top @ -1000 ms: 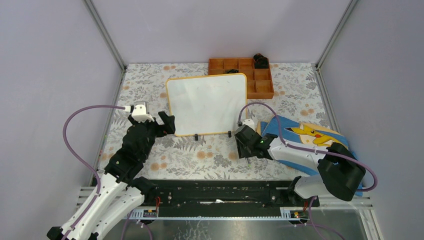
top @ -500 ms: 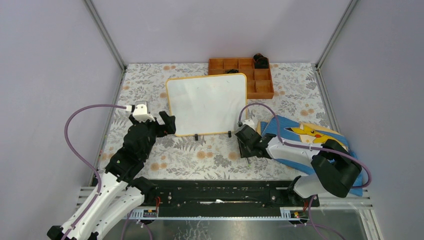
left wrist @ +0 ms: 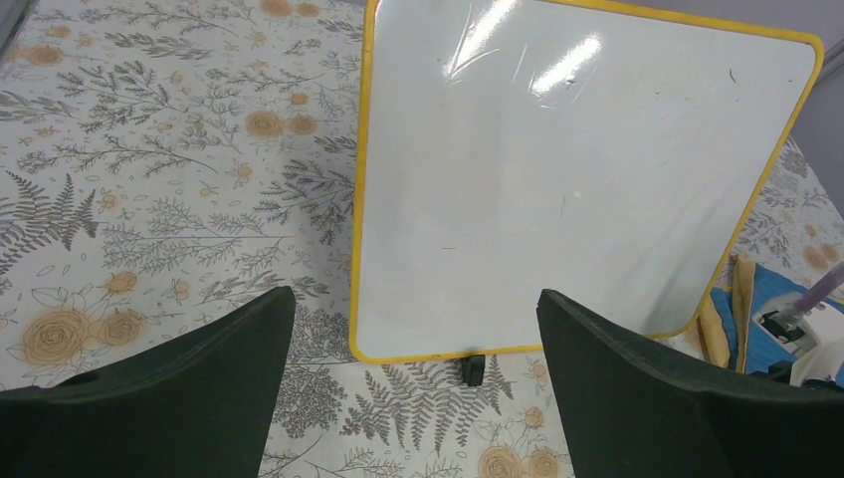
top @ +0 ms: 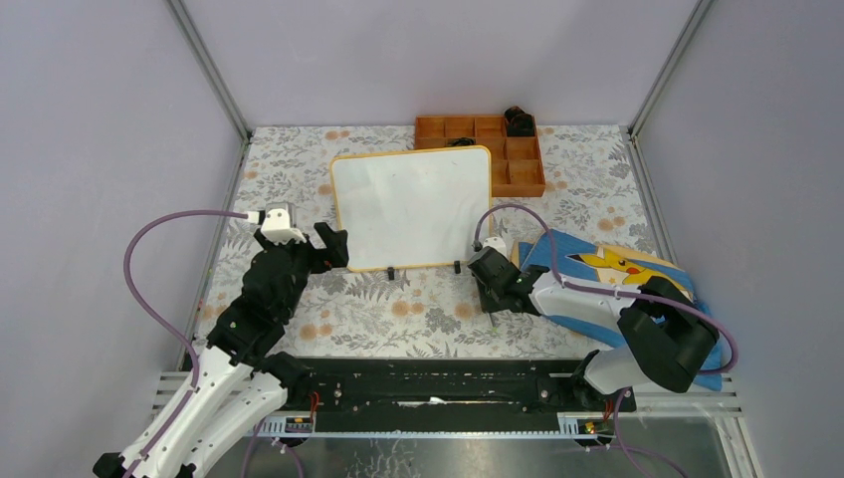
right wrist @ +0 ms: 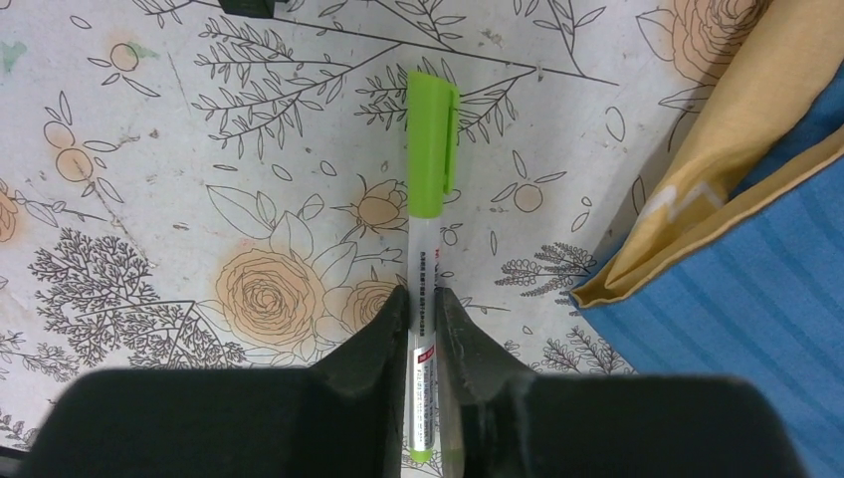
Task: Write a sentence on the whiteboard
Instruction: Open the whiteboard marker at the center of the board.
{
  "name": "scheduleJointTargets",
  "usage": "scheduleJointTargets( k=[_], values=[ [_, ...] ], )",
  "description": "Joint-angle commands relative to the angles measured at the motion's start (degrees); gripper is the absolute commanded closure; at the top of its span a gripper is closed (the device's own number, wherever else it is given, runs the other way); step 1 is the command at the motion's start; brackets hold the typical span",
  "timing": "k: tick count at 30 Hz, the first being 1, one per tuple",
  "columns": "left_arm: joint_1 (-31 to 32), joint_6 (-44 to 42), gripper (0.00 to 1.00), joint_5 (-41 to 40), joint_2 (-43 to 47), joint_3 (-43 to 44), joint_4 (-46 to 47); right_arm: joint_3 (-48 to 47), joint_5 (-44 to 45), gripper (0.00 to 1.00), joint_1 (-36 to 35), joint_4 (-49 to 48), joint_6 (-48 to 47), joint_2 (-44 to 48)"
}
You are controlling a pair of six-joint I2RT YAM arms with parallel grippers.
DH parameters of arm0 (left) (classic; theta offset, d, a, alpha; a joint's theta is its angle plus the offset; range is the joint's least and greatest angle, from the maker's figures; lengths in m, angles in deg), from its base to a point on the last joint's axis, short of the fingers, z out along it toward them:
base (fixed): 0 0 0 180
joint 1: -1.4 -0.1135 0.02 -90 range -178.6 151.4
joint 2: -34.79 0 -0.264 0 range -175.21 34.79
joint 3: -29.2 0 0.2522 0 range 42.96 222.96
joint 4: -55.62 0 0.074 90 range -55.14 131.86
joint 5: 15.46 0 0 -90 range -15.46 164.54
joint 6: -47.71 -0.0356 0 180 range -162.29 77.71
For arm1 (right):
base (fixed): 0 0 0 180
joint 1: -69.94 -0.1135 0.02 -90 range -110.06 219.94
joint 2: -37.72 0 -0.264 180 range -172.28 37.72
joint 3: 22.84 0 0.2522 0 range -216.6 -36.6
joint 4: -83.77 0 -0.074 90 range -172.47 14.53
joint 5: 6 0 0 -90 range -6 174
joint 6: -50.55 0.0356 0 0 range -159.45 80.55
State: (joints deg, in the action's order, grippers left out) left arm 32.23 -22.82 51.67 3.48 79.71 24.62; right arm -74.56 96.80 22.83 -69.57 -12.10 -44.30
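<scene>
The whiteboard [top: 413, 209], white with a yellow frame and black feet, stands propped mid-table, and also fills the left wrist view [left wrist: 577, 179]. I see no sentence on it; the surface looks blank apart from glare. A marker [right wrist: 431, 139] with a lime-green cap and white barrel lies on the floral tablecloth. My right gripper [right wrist: 420, 291] is shut on its barrel, low over the cloth right of the board's near corner [top: 494, 307]. My left gripper [left wrist: 415, 294] stands wide open with nothing between its fingers, facing the board's lower left corner [top: 333, 245].
An orange compartment tray [top: 498, 149] sits behind the board with a black object [top: 518, 121] at its far corner. A blue cartoon-print cloth [top: 607, 264] lies right of the marker; its folded edge [right wrist: 756, 299] shows close by. Frame posts and grey walls enclose the table.
The right jaws have closed onto the marker's barrel, and the right wrist has shifted slightly. The left arm has hardly moved and stays open.
</scene>
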Motion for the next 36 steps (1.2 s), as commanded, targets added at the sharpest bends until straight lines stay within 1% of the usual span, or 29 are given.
scheduleJointTargets(
  k=[1, 3, 8, 13, 14, 15, 16, 18, 19, 21, 23, 26, 28, 32, 35, 36],
  values=[
    [0.37, -1.19, 0.01, 0.61, 0.64, -0.14, 2.29, 1.51, -4.32, 0.99, 0.04, 3.16, 0.84, -0.75],
    [0.35, -1.18, 0.01, 0.70, 0.77, -0.19, 2.25, 1.10, -5.00, 1.00, -0.04, 4.61, 0.59, 1.47],
    [0.34, -1.27, 0.01, 0.61, 1.14, -0.31, 2.51, -0.01, -9.90, 1.00, -0.11, 7.51, -2.93, 11.07],
    [0.37, -0.41, 0.01, 1.87, 2.04, -0.87, 4.50, -2.01, -20.11, 1.00, -0.29, 6.71, -7.10, 19.28],
    [0.37, 0.32, 0.01, 3.61, 2.36, -1.14, 5.24, -2.42, -21.64, 1.00, -0.36, 5.73, -7.47, 21.05],
    [0.37, 1.51, 0.01, 7.02, 2.72, -1.47, 7.15, -2.58, -22.76, 1.00, -0.48, 4.54, -7.57, 22.61],
    [0.37, 2.83, 0.01, 13.41, 3.16, -1.66, 8.76, -2.87, -23.14, 1.00, -0.44, 3.25, -7.47, 24.23],
    [0.37, 5.84, 0.01, 23.16, 3.32, -2.56, 13.56, -3.18, -22.90, 1.00, -0.53, 0.19, -7.03, 26.97],
    [0.37, 8.18, 0.01, 26.46, 3.09, -2.93, 15.65, -3.22, -23.04, 1.00, -0.52, -1.96, -6.86, 28.07],
    [0.37, 13.51, 0.01, 29.05, 1.84, -2.50, 17.03, -3.41, -23.92, 1.00, -0.58, -6.19, -6.88, 29.15],
    [0.37, 16.52, 0.01, 30.37, 0.05, -0.61, 16.97, -3.76, -25.37, 1.00, -0.59, -10.02, -6.75, 29.19],
    [0.37, 18.36, 0.01, 31.49, -1.59, 2.23, 15.61, -4.49, -27.76, 1.00, -0.95, -15.80, -6.61, 27.94],
    [0.37, 19.85, 0.01, 31.11, -1.51, 2.35, 15.99, -5.25, -28.80, 1.00, -1.47, -18.64, -6.38, 26.96],
    [0.37, 22.19, 0.01, 33.92, -0.23, -0.19, 21.07, -6.53, -29.74, 1.00, -3.69, -24.91, -5.70, 24.93],
    [0.37, 23.83, 0.01, 38.21, -0.25, -1.29, 24.99, -7.06, -28.40, 1.00, -6.11, -28.14, -5.54, 23.84],
    [0.37, 24.08, 0.01, 38.87, -0.59, -1.09, 24.95, -7.12, -27.65, 1.00, -6.67, -28.85, -5.43, 23.62]
  ],
)
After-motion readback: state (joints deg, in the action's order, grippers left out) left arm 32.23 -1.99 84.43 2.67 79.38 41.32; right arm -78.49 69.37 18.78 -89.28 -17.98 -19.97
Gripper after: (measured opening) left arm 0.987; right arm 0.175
